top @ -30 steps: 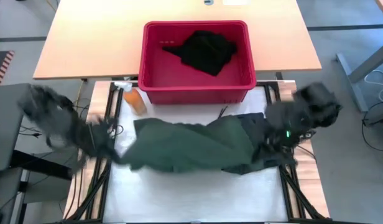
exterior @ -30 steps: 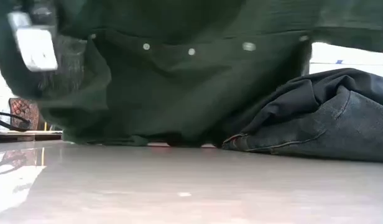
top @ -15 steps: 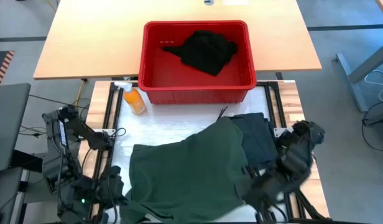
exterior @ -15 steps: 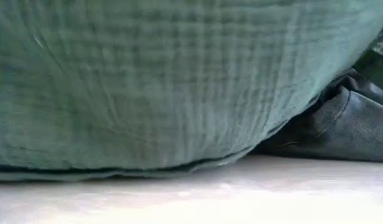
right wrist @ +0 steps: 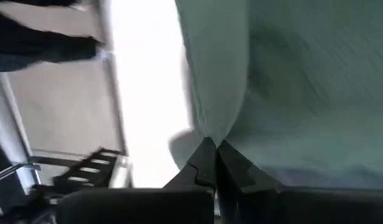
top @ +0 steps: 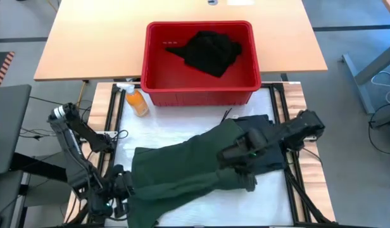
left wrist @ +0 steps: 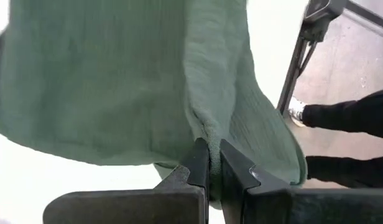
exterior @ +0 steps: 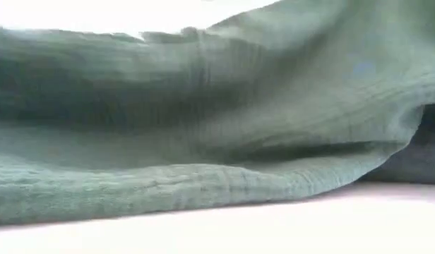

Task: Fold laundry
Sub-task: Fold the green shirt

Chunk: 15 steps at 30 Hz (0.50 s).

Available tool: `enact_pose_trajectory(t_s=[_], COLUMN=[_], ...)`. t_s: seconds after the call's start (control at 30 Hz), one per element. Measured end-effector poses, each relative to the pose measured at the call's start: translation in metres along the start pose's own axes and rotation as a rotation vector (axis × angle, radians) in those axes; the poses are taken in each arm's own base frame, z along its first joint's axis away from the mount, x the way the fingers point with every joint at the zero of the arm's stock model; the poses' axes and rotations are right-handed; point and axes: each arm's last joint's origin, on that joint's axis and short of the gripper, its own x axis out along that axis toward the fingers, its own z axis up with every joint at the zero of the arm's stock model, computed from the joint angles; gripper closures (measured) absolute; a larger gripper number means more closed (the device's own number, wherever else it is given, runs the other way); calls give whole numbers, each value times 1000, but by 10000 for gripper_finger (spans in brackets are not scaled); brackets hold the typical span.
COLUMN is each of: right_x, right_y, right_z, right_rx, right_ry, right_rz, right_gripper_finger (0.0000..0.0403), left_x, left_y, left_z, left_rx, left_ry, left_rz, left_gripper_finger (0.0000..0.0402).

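A dark green shirt (top: 182, 174) lies spread over the white table top and fills the low view (exterior: 203, 141). My left gripper (top: 121, 190) is at the near left, shut on the shirt's left edge. My right gripper (top: 240, 166) points down over the shirt's right part and is shut on cloth too. A dark blue-grey garment (top: 266, 134) lies under the right arm, partly covered by the shirt. Another black garment (top: 209, 52) lies in the red basket (top: 154, 63). My left gripper pinches a raised fold of the green cloth (left wrist: 207, 127) between its two shut fingers (left wrist: 198, 163), coming from above at a slant. The cloth falls away from the fingers, slack, onto the table. My right gripper pinches a ridge of the green cloth (right wrist: 210, 127) between its shut fingers (right wrist: 205, 158), pointing steeply down. The cloth spreads out from the fingertips; one layer or several, I cannot tell.
An orange bottle (top: 137, 101) lies at the table's far left beside the basket. Black frame rails (top: 290, 190) run along both sides of the white top. A person's dark legs and shoes (left wrist: 341, 118) show on the floor beyond the table.
Both grippers have sunk and gone toward the near edge, staying shut on the shirt. The shirt, which hung bunched in the air between them, now lies spread on the table. My right gripper has then drawn back toward the table's middle.
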Motion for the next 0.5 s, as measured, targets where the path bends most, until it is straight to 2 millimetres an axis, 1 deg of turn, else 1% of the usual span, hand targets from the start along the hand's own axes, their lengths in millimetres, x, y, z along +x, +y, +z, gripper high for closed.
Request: enact_pose_trajectory(t_s=[0.1, 0.2, 0.33, 0.5], right_x=[17, 31, 40, 52], right_y=[-33, -57, -70, -77], right_z=[0, 0, 0, 6], right_rx=[96, 143, 142, 94], right_ry=[32, 38, 37, 57], right_rz=[-90, -165, -210, -302], right_gripper_finger=[386, 385, 383, 371], left_x=[18, 32, 42, 48], left_y=[3, 5, 15, 26], left_z=[-8, -14, -20, -24], left_rx=[-27, -52, -88, -116], left_ry=[1, -5, 0, 2], left_rz=[-15, -51, -3, 82], left_gripper_finger=[401, 401, 401, 401])
